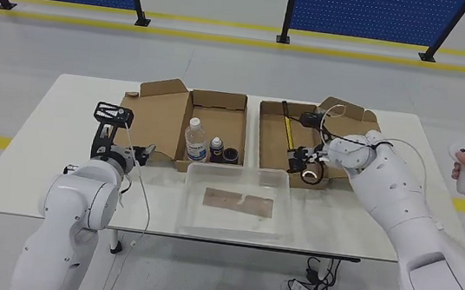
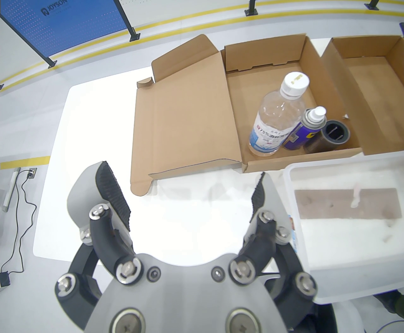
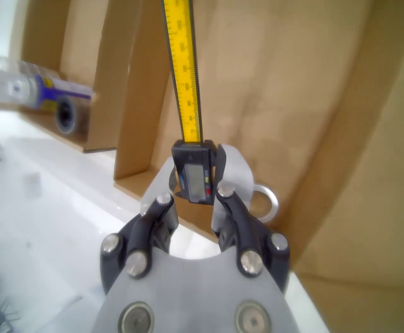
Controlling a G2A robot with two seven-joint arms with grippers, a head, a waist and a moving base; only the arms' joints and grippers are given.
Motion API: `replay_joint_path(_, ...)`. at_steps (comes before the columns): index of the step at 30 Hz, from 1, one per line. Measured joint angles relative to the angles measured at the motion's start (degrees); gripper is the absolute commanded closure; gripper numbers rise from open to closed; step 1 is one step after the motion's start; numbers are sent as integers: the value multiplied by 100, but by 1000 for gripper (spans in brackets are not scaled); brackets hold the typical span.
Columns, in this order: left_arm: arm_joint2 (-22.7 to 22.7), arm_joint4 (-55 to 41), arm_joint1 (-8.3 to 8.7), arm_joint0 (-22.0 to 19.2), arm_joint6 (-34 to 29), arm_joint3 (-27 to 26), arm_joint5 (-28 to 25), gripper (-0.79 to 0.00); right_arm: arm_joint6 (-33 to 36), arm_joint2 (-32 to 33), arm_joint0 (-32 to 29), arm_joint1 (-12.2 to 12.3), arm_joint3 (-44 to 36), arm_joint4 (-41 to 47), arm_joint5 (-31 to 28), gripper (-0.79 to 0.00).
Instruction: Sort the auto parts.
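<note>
A digital caliper point(image 3: 194, 179) with a yellow scale point(image 1: 287, 127) lies lengthwise over the right cardboard box point(image 1: 268, 154). My right gripper point(image 3: 195, 160) is shut on the caliper's black display head, near the box's front wall point(image 1: 305, 158). A metal ring point(image 3: 266, 201) sits beside the gripper inside that box. The left cardboard box point(image 2: 268, 71) holds an upright clear bottle point(image 2: 277, 119), a blue spray can point(image 2: 304, 131) and a black cylinder point(image 2: 331, 135). My left gripper point(image 2: 184, 186) hangs open over bare table in front of that box's flap point(image 1: 140, 153), holding nothing.
A clear plastic bin point(image 1: 234, 202) stands at the table's front middle, with a brown cardboard strip point(image 2: 344, 203) on its bottom. Both boxes have open flaps spread outward point(image 1: 154, 105). The white table point(image 1: 57, 150) is bare to the left.
</note>
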Motion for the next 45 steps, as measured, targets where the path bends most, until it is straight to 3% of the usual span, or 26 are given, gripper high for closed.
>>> replay_joint_path(9, 0, 0, 0, 0, 0, 0, 0, -785, -102, -142, 131, -268, 621, 166, -250, 0)
replay_joint_path(11, 0, 0, 0, 0, 0, 0, 0, -785, -102, -159, 154, -307, 727, 173, -298, -111)
replay_joint_path(12, 0, 0, 0, 0, 0, 0, 0, -785, -101, -167, 169, -332, 794, 181, -327, -120)
replay_joint_path(13, 0, 0, 0, 0, 0, 0, 0, -785, -103, -171, 179, -350, 838, 189, -345, -194)
replay_joint_path(19, 0, 0, 0, 0, 0, 0, 0, -785, -97, -192, 243, -447, 1067, 186, -441, -219)
replay_joint_path(23, 0, 0, 0, 0, 0, 0, 0, -785, -109, -197, 273, -496, 1167, 160, -474, -302)
replay_joint_path(35, 0, 0, 0, 0, 0, 0, 0, -785, -409, -26, 317, -509, 1311, 171, -723, -366)
replay_joint_path(36, 0, 0, 0, 0, 0, 0, 0, -785, -481, 20, 327, -489, 1283, 179, -785, -394)
replay_joint_path(38, 0, 0, 0, 0, 0, 0, 0, -785, -597, 100, 343, -449, 1206, 186, -882, -754)
replay_joint_path(39, 0, 0, 0, 0, 0, 0, 0, -785, -669, 156, 359, -415, 1132, 171, -939, -785)
replay_joint_path(45, 0, 0, 0, 0, 0, 0, 0, -785, -902, 519, 348, -161, 348, -51, -1027, -785)
